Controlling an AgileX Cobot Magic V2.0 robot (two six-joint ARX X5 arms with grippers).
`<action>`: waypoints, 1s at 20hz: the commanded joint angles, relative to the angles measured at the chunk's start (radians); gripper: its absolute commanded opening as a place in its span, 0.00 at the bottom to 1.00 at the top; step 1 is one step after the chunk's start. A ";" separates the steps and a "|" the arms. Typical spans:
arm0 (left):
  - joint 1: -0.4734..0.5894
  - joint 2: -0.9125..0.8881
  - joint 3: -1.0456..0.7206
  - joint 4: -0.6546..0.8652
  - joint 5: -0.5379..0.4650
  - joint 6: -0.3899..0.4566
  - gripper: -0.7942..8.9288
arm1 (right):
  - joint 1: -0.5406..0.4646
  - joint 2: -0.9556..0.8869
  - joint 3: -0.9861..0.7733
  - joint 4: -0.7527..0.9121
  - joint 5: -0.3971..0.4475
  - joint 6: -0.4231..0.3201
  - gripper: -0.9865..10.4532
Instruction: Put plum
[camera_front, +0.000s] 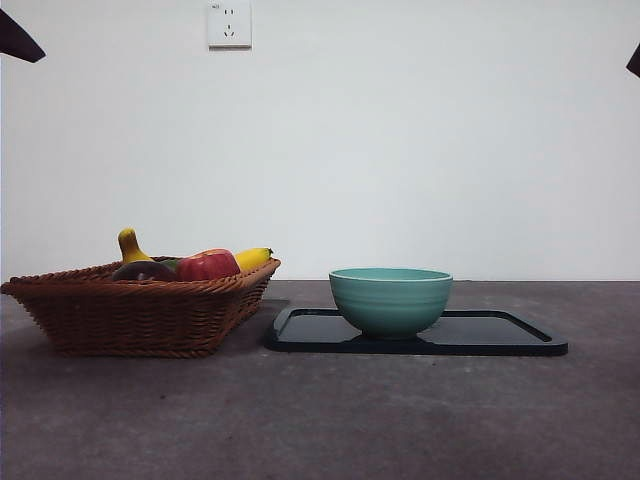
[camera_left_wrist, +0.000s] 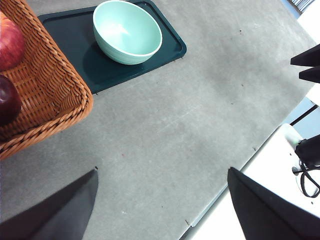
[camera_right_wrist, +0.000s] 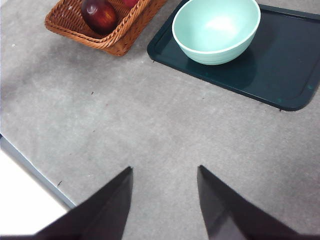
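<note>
Plum (camera_right_wrist: 100, 14): lies in the wicker basket (camera_front: 140, 310) beside the red apple (camera_front: 208, 265), its top showing above the near rim, untouched.
Left fingers (camera_left_wrist: 160, 210): spread wide, holding nothing, hanging above bare counter (camera_left_wrist: 190, 130); the basket's corner sits just ahead and to one side of them, the plum right behind its wall.
Right fingers (camera_right_wrist: 165, 205): parted, empty, over open counter; the plum lies well ahead, beyond the basket's near rim.
Nearer arm: the left, by my reading (its view crowds the basket).
Axis: the plum is round, no long axis or pointing direction to align with.
Likely target: the green bowl (camera_front: 390, 298) on the dark tray (camera_front: 500, 335).
</note>
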 joint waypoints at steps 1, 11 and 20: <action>-0.004 0.006 0.009 0.007 0.003 0.017 0.50 | 0.005 0.005 0.002 0.031 0.004 0.068 0.27; -0.004 0.006 0.009 0.007 0.003 0.023 0.50 | -0.047 0.562 0.281 0.285 0.060 0.234 0.33; -0.004 0.006 0.009 0.007 0.003 0.024 0.50 | -0.071 1.075 0.627 0.277 0.098 0.164 0.33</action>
